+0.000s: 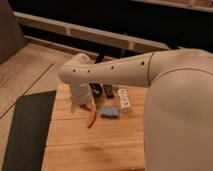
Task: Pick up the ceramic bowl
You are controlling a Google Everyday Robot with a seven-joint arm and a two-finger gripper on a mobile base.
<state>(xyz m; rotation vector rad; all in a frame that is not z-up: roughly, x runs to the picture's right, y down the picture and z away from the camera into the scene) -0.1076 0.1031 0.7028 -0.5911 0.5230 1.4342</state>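
Note:
The ceramic bowl [97,91] is a dark glossy round shape on the wooden table [90,145], and my arm hides most of it. My gripper [80,103] is at the lower end of the white arm, just left of the bowl and well above the table. Its tip shows below the wrist. A small blue rectangular pad [110,111] lies in front of the bowl. A thin orange-red stick [91,120] lies to the pad's left.
A white bottle-like object [123,98] and a small dark object [107,91] lie right of the bowl. A black mat [27,130] lies left of the table. My white arm and body [180,110] fill the right side.

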